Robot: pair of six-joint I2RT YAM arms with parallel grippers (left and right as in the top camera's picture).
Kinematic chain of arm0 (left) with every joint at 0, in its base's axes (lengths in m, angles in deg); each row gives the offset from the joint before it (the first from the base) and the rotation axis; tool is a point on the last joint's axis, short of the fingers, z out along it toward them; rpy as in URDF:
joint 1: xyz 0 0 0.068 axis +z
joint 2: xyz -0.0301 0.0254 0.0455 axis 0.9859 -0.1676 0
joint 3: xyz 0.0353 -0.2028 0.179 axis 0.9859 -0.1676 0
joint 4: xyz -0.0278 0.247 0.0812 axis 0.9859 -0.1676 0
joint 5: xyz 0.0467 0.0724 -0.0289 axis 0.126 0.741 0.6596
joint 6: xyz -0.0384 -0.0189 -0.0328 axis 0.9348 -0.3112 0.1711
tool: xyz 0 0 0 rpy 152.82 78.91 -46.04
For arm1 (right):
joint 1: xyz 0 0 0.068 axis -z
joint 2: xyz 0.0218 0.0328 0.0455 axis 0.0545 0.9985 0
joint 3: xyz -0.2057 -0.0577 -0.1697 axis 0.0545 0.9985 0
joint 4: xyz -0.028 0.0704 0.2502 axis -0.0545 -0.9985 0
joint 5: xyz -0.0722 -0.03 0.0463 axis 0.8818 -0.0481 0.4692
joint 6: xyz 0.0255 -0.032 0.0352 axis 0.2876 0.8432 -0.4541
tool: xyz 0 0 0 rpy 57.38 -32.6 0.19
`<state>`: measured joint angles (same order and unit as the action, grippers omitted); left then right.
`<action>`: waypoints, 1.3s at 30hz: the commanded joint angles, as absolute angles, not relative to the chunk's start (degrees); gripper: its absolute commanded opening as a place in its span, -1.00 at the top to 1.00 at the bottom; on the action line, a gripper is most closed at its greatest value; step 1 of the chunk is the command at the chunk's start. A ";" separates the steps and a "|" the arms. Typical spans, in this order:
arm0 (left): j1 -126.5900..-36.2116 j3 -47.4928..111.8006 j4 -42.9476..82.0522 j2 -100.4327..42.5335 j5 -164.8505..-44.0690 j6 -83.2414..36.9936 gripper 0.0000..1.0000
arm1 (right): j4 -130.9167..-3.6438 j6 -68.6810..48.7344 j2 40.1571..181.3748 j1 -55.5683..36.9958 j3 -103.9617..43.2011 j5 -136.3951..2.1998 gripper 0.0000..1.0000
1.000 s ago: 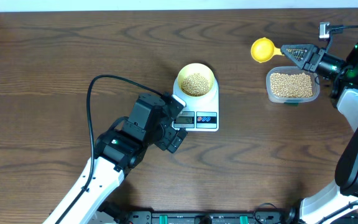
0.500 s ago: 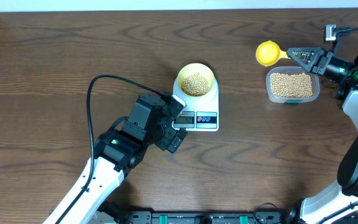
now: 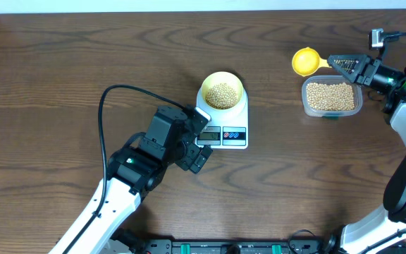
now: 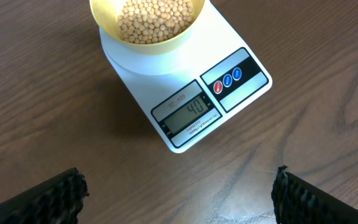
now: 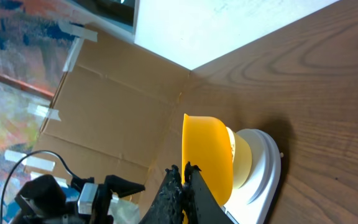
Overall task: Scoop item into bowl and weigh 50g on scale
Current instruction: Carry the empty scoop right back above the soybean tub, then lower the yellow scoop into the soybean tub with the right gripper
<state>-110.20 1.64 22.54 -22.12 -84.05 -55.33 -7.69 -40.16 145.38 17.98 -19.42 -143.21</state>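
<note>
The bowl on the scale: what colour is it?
Pale yellow. The bowl shows best in the left wrist view, sitting on the white scale.

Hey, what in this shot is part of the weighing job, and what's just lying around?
Job: tan round beans, pale-yellow round bowl, white rectangular digital scale, yellow plastic scoop, clear plastic tub.
Lying about: brown cardboard sheet.

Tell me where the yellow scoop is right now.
In the overhead view the yellow scoop is at the far right, held in the shut right claw, just beyond the clear tub of beans.
</note>
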 commanded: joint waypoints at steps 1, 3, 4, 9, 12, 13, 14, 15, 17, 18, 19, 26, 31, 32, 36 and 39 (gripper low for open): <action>-110.26 1.69 22.60 -21.70 -84.29 -55.68 -0.96 | -7.71 -41.45 145.55 18.24 -19.27 -142.03 0.98; -110.26 1.69 22.60 -21.70 -84.29 -55.68 -0.96 | -7.71 -41.45 145.55 18.22 -19.27 -141.84 0.98; -110.26 1.69 22.60 -21.70 -84.29 -55.68 -0.96 | -7.71 -41.75 145.55 18.22 -19.27 -141.82 0.98; -110.26 1.69 22.60 -21.70 -84.29 -55.70 -0.96 | -7.71 -45.43 145.55 18.26 -19.27 -139.91 0.98; -110.26 1.69 22.60 -21.70 -84.29 -55.68 -0.96 | -7.71 -45.32 145.55 18.68 -19.27 -138.45 0.98; -110.26 1.69 22.60 -21.70 -84.29 -55.70 -0.96 | -7.71 -45.34 145.55 19.09 -19.27 -138.49 0.98; -110.26 1.69 22.60 -21.70 -84.29 -55.68 -0.96 | -7.73 -45.34 145.55 19.69 -19.27 -138.62 0.98; -110.26 1.69 22.60 -21.70 -84.29 -55.70 -0.96 | -7.71 -45.32 145.55 20.32 -19.27 -138.73 0.98; -110.26 1.69 22.60 -21.70 -84.29 -55.70 -0.96 | -7.69 -44.88 145.55 22.83 -19.27 -138.71 0.97; -110.26 1.69 22.60 -21.70 -84.29 -55.68 -0.96 | -7.71 -44.59 145.55 24.17 -19.27 -138.69 0.98; -110.26 1.69 22.60 -21.70 -84.29 -55.70 -0.95 | -7.69 -44.40 145.55 25.35 -19.27 -138.65 0.97; -110.26 1.69 22.60 -21.70 -84.29 -55.70 -0.96 | -7.69 -41.93 145.55 29.80 -19.27 -139.61 0.97; -110.26 1.69 22.60 -21.70 -84.29 -55.70 -0.96 | -7.71 -40.59 145.55 28.45 -19.27 -136.64 0.98; -110.26 1.69 22.60 -21.70 -84.29 -55.70 -0.96 | -7.71 -40.57 145.55 28.03 -19.27 -135.43 0.98; -110.26 1.69 22.60 -21.70 -84.29 -55.70 -0.95 | -7.73 -39.37 145.55 26.59 -19.27 -127.89 0.97; -110.26 1.69 22.60 -21.70 -84.29 -55.70 -0.96 | -8.85 -38.23 145.55 26.59 -19.29 -122.73 0.97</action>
<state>-110.20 1.64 22.56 -22.12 -84.05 -55.33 -7.97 -40.75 145.38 26.72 -19.42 -130.45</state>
